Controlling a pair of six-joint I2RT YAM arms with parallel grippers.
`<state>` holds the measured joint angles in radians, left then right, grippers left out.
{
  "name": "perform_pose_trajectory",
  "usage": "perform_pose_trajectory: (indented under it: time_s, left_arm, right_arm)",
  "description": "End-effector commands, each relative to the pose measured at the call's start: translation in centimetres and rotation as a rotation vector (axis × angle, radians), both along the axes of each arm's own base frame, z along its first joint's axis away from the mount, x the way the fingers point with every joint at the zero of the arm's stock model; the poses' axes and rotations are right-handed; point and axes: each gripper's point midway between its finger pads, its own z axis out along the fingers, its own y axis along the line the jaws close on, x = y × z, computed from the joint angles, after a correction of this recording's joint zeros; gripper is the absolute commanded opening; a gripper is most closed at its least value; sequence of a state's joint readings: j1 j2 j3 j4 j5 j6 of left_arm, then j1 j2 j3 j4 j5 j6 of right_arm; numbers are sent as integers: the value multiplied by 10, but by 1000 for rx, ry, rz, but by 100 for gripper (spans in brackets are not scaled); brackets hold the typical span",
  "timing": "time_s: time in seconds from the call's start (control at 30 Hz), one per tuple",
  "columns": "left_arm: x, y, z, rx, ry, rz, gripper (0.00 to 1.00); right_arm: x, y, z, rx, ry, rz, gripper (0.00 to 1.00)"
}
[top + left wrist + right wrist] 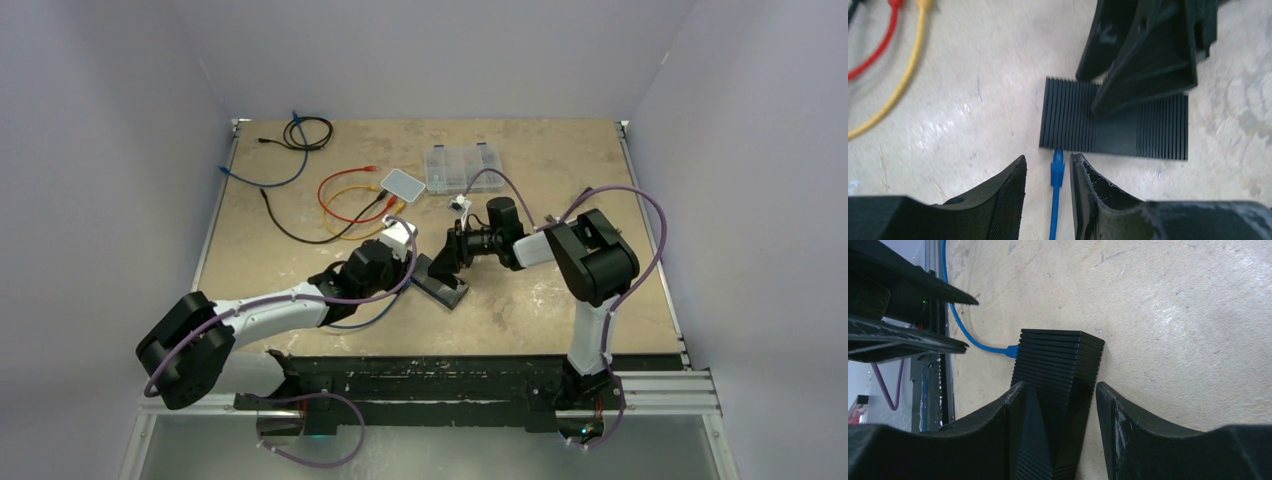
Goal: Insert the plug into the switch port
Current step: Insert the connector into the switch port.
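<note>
The black ribbed switch lies flat near the table's middle. In the left wrist view the blue plug sits with its tip at the near edge of the switch, cable trailing back. My left gripper straddles the plug, open, with a gap on each side. My right gripper straddles the switch; its left finger lies against it and the right finger stands off, so it is open. The plug meets the switch's side. From above, the left gripper and right gripper nearly meet.
Red and yellow cables lie left of the switch. Behind them sit a white box and a clear organiser case. Black and blue cables coil at the back left corner. The plug's blue cable runs toward the front rail.
</note>
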<state>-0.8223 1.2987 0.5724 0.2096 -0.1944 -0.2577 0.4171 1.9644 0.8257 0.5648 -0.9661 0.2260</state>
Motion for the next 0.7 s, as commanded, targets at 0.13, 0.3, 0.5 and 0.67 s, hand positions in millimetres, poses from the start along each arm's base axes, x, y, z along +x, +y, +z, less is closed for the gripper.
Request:
perform_pose_trajectory:
  time_s: [0.13,0.3,0.5,0.67]
  left_arm:
    - [-26,3,-12,31,115,-29,36]
    - [-33,-2,-24,39,129,-73,36]
    - [-34,9,-45,109,143,-43,36]
    - [-37,14,-60,144,166,-38,32]
  right_arm:
    - [2,-8,-7,-45,12,-56,59]
    - [2,-8,-7,-46,12,-56,59]
    - [3,-8,-7,-47,6,-60,60]
    - [3,-8,-6,-45,1,-62,61]
